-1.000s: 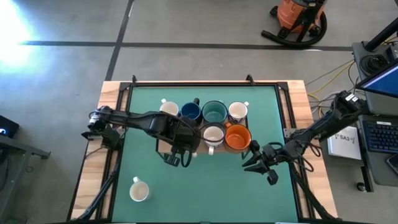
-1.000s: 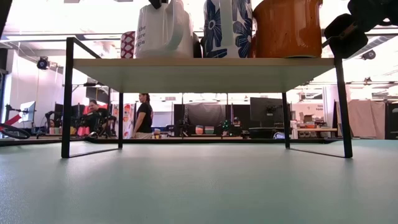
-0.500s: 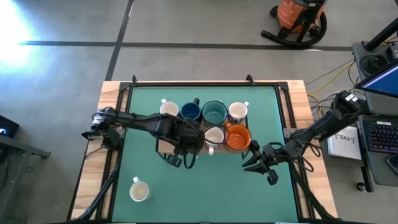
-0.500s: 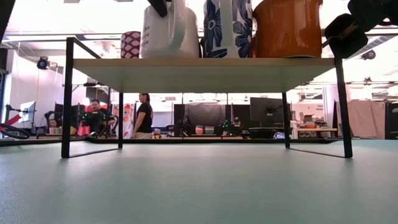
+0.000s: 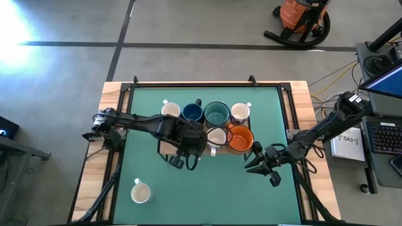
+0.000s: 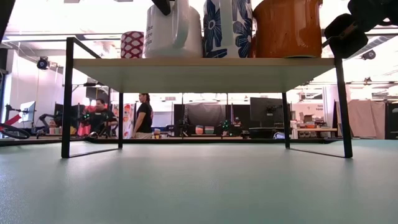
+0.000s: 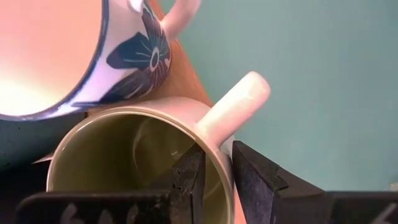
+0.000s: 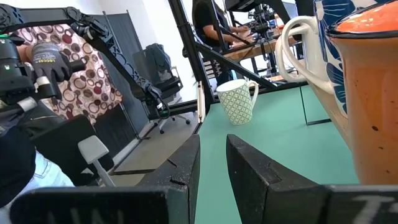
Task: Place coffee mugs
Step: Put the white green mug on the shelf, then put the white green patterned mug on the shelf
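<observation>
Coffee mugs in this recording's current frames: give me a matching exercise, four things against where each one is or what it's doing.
Things:
1. cream mug
2. orange mug
3. patterned white mug
4. right gripper

Places:
A. alone on the green mat, off the shelf
B. beside the shelf's right end, holding nothing
C. rim pinched by the left gripper, one finger inside
D. front row of the shelf, right end

Pairs: 1-C, 2-D, 3-A, 4-B
</observation>
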{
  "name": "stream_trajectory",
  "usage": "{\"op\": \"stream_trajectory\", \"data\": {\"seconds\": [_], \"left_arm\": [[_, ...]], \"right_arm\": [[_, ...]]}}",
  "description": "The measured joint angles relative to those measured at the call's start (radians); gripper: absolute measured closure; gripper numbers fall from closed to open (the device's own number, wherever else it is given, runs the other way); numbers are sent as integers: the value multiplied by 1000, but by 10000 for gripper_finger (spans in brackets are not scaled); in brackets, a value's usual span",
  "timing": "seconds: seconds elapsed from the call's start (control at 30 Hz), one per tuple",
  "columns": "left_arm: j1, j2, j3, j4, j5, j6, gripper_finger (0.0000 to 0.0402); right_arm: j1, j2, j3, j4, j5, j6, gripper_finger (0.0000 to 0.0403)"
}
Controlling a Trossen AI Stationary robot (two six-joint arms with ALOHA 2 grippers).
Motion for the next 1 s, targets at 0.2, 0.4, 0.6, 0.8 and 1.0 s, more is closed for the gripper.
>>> {"op": "stream_trajectory", "data": {"seconds": [0.2,0.4,0.6,0.8,1.0], "left_arm": [[1,0,0,19,-2,3,340],[1,-3,0,12,-45,-5,340],[-4,-14,68,-45,-78,-60,340],[-27,-14,124,-97,-33,-133,340],[-57,-13,145,-129,-52,-234,339]], "right_arm": [[0,0,0,0,0,0,335],[0,0,0,0,0,0,335],[0,0,0,0,0,0,335],[0,0,0,0,0,0,335],[0,0,0,0,0,0,335]]}}
